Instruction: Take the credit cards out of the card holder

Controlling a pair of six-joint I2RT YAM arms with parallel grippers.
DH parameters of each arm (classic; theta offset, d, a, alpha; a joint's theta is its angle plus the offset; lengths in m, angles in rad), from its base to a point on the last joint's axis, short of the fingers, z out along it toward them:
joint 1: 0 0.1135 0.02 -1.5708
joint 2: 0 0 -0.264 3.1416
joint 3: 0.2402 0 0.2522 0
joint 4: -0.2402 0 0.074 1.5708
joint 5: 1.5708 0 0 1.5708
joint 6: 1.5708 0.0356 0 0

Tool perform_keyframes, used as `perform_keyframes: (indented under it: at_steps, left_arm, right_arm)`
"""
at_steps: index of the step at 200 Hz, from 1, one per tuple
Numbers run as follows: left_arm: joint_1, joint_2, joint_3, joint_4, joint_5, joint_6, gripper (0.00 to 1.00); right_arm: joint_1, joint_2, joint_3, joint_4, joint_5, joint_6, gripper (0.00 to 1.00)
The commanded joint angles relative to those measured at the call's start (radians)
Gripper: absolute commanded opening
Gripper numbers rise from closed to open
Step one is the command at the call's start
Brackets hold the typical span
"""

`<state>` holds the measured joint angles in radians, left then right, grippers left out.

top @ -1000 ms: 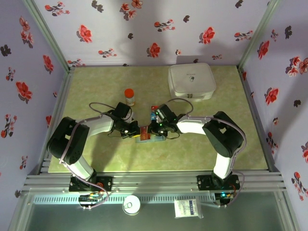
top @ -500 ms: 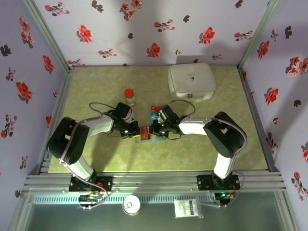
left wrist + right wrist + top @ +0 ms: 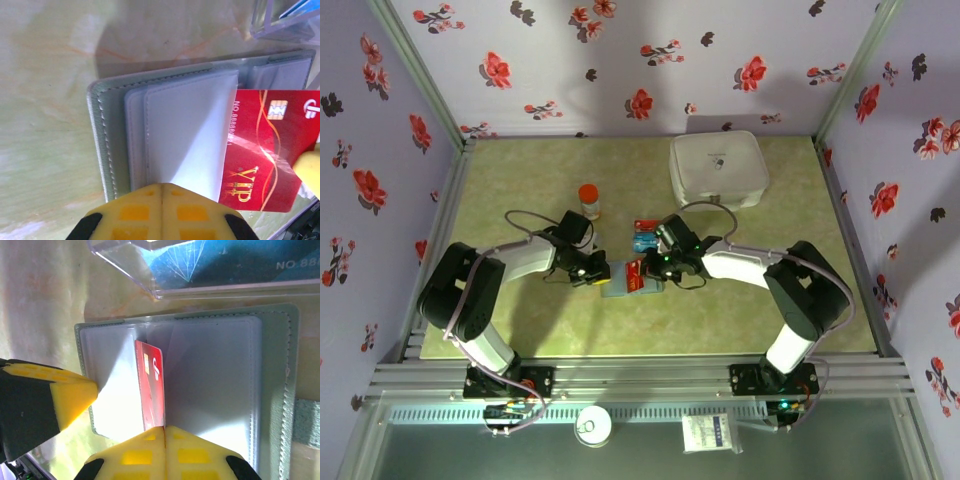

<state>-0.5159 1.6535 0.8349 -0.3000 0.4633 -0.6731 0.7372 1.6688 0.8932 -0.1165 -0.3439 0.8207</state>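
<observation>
The grey-blue card holder (image 3: 618,288) lies open on the table between both grippers, its clear inner sleeves (image 3: 185,130) facing up. My left gripper (image 3: 162,186) is shut, and its tips press on the near edge of a sleeve at the holder's left side (image 3: 601,272). My right gripper (image 3: 165,429) is shut on the edge of a red credit card (image 3: 151,390). That card stands on edge and is partly drawn out of a sleeve (image 3: 265,150). More credit cards, blue with a red one, lie just beyond the holder (image 3: 645,238), the blue one under clear plastic (image 3: 235,260).
A large white rounded box (image 3: 718,168) sits at the back right. A small bottle with an orange cap (image 3: 589,200) stands behind the left gripper. Metal frame rails and flowered walls close in the green table (image 3: 520,180).
My right gripper has closed tighter on the red card and drawn it to the right, further out of the holder. The right elbow swung right. The left gripper stayed put.
</observation>
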Motion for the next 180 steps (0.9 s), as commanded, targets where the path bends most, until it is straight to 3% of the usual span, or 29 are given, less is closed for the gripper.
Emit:
perform_keyframes:
  at_steps: [1, 62, 110, 180]
  left_arm:
    - [0.008, 0.014, 0.030, -0.037, -0.012, 0.023, 0.00]
    - [0.008, 0.017, 0.020, -0.019, 0.006, 0.013, 0.00]
    - [0.006, 0.021, 0.014, -0.010, 0.011, 0.006, 0.00]
    - [0.007, 0.029, 0.012, -0.004, 0.016, 0.007, 0.00]
  right_arm:
    - [-0.007, -0.027, 0.033, -0.086, 0.048, -0.036, 0.07]
    - [0.005, 0.012, 0.061, -0.085, 0.044, -0.040, 0.08]
    - [0.021, 0.024, 0.084, -0.086, 0.040, -0.037, 0.16]
    - [0.024, 0.035, 0.082, -0.075, 0.033, -0.030, 0.11]
